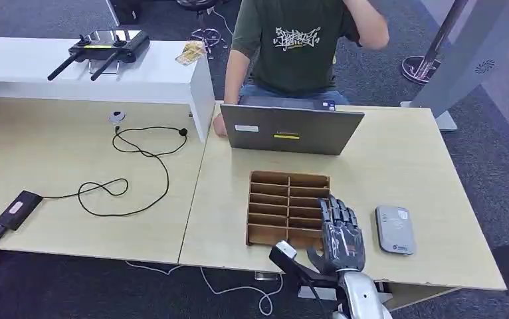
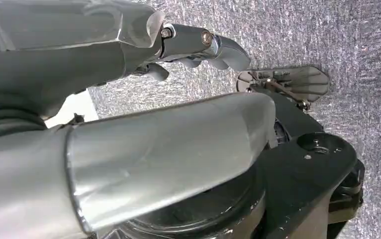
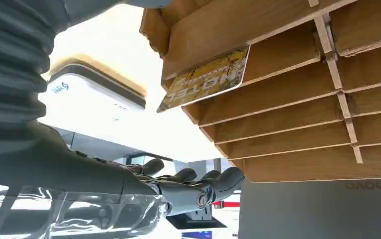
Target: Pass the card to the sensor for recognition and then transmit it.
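Plywood forms the slotted brown card rack point(image 1: 288, 207) on the pale wooden table point(image 1: 398, 159). Just right of the rack lies a rounded grey plastic card sensor point(image 1: 395, 230). The right wrist view reveals a glossy yellow printed card point(image 3: 206, 78) standing in one of the rack's slots. The right hand point(image 1: 340, 234) hovers over the rack's near right corner, fingers point(image 3: 213, 181) extended, seemingly holding nothing. The left hand point(image 2: 129, 124) hangs above grey carpet, loosely open and empty.
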Robot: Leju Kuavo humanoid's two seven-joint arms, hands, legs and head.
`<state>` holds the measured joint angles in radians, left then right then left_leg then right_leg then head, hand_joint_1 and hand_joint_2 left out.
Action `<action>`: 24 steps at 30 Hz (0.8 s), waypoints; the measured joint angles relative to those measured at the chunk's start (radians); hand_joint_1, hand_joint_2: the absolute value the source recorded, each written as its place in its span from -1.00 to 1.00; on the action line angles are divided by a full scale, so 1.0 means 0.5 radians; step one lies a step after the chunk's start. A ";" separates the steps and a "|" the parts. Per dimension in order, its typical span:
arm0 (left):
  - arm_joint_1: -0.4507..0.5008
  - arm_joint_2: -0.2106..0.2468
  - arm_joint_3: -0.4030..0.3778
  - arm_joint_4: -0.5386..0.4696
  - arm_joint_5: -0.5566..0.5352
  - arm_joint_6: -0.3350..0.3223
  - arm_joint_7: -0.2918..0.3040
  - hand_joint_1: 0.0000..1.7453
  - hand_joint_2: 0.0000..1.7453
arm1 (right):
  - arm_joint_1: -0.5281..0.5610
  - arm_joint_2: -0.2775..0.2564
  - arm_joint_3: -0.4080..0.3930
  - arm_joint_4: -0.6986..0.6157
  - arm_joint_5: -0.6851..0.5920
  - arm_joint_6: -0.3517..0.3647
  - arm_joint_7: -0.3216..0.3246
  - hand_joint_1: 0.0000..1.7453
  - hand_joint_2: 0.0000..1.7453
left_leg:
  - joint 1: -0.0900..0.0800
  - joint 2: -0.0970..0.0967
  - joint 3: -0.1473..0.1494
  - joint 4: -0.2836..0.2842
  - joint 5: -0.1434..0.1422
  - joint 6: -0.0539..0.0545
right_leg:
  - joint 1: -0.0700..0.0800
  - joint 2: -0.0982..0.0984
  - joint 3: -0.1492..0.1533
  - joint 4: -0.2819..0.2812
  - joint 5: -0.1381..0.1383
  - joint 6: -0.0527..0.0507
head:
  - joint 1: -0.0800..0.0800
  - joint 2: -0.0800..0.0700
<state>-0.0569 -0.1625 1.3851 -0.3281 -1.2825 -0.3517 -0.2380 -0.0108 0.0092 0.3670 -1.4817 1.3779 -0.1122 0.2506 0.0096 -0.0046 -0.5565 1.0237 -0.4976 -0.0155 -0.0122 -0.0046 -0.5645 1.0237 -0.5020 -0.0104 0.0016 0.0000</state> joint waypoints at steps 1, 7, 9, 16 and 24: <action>0.000 0.000 0.000 0.000 0.000 0.001 0.000 -1.00 -1.00 | 0.000 0.000 0.000 0.000 0.000 0.001 0.000 -1.00 1.00 | 0.000 0.000 0.000 0.000 0.000 0.000 | 0.000 0.000 0.000 0.000 0.000 0.000 | 0.001 0.000; 0.000 0.000 -0.002 0.000 0.000 0.001 0.000 -1.00 -1.00 | 0.000 0.000 0.000 0.000 0.000 0.000 0.000 -0.84 1.00 | 0.000 0.000 0.000 0.000 0.000 0.000 | 0.000 0.000 0.000 0.000 0.000 0.000 | 0.001 0.000; 0.000 0.000 -0.002 0.000 0.000 0.001 0.000 -1.00 -1.00 | 0.000 0.000 0.000 0.000 0.000 0.001 0.000 1.00 1.00 | 0.000 0.000 0.000 0.000 0.000 0.000 | 0.000 0.000 0.000 0.000 0.000 0.000 | 0.001 0.000; 0.000 0.000 -0.002 0.000 0.005 0.001 -0.005 -1.00 -1.00 | -0.001 0.000 0.000 0.011 0.009 -0.001 -0.001 1.00 1.00 | 0.000 0.000 0.000 0.000 0.000 0.000 | 0.000 0.000 0.000 0.000 0.000 0.000 | 0.000 0.000; 0.000 -0.001 -0.002 0.000 0.013 0.001 -0.005 -1.00 -1.00 | -0.002 -0.001 0.000 0.013 0.009 -0.007 -0.002 1.00 1.00 | 0.000 0.000 0.000 0.000 0.000 0.000 | 0.000 0.000 0.000 0.000 0.000 0.000 | 0.001 0.000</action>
<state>-0.0570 -0.1629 1.3840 -0.3281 -1.2760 -0.3513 -0.2407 -0.0119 0.0088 0.3670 -1.4752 1.3825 -0.1156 0.2495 0.0096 -0.0046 -0.5565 1.0237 -0.4976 -0.0155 -0.0122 -0.0046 -0.5645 1.0236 -0.5020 -0.0104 0.0019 0.0000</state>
